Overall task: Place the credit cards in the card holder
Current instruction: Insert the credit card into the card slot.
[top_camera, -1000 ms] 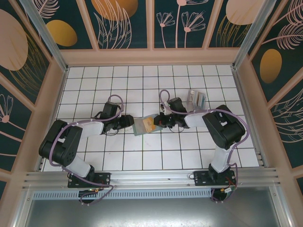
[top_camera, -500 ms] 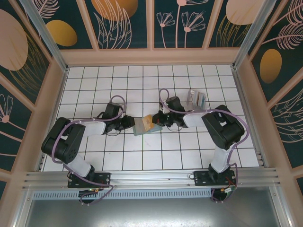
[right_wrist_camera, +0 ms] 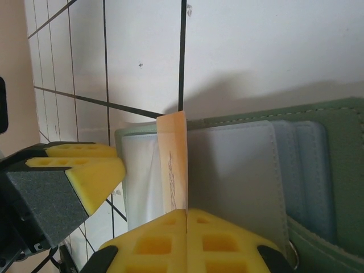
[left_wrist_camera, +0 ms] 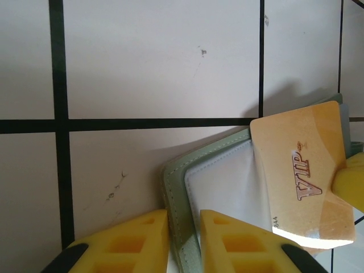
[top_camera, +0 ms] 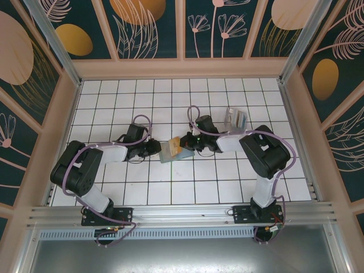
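The sage-green card holder (top_camera: 169,152) lies open on the tiled floor between the two arms. My left gripper (top_camera: 154,149) is shut on its left edge; in the left wrist view the yellow fingers (left_wrist_camera: 230,242) pinch the stitched green border (left_wrist_camera: 173,193). My right gripper (top_camera: 185,142) is shut on a tan-orange credit card (top_camera: 176,147) marked VIP (left_wrist_camera: 301,170). In the right wrist view the card (right_wrist_camera: 173,165) stands on edge over the holder's pale inner pockets (right_wrist_camera: 239,170), gripped at my right gripper (right_wrist_camera: 186,219). The card's far end sits at a pocket mouth.
A small clear plastic stand (top_camera: 236,119) stands just behind the right arm's wrist. The left gripper's yellow fingers (right_wrist_camera: 79,165) sit close to the card's left side. Raised pink walls (top_camera: 68,108) bound the tiled floor on three sides.
The left gripper slid right to the holder's left edge and closed on it. The right gripper carried the card slightly left over the holder.
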You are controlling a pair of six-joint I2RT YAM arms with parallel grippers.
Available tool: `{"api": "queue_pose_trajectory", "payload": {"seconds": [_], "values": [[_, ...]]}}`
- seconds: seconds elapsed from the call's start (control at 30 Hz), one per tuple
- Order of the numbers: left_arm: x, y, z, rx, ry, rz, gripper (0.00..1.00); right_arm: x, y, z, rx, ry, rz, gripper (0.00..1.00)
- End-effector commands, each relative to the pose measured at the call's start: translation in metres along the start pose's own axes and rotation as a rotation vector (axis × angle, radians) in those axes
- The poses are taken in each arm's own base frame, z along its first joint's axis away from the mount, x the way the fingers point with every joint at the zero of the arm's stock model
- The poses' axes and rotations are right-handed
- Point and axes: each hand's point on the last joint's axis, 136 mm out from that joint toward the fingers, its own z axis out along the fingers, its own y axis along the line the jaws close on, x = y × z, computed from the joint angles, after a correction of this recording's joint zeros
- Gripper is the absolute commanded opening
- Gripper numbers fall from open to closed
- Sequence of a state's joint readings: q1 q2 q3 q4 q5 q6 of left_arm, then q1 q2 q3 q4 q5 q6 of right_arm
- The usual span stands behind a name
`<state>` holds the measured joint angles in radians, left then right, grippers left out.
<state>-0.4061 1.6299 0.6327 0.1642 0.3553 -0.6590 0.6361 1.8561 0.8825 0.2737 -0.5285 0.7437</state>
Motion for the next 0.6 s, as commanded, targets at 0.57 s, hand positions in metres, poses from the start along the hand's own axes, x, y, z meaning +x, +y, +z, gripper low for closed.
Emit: {"api": "queue_pose_trajectory", "payload": {"seconds": [0.57], "values": [[0.007,0.018,0.005,-0.085,0.027,-0.012,0.23,0.012,-0.018,-0.022,0.122,0.02,-0.079,0.0]]}}
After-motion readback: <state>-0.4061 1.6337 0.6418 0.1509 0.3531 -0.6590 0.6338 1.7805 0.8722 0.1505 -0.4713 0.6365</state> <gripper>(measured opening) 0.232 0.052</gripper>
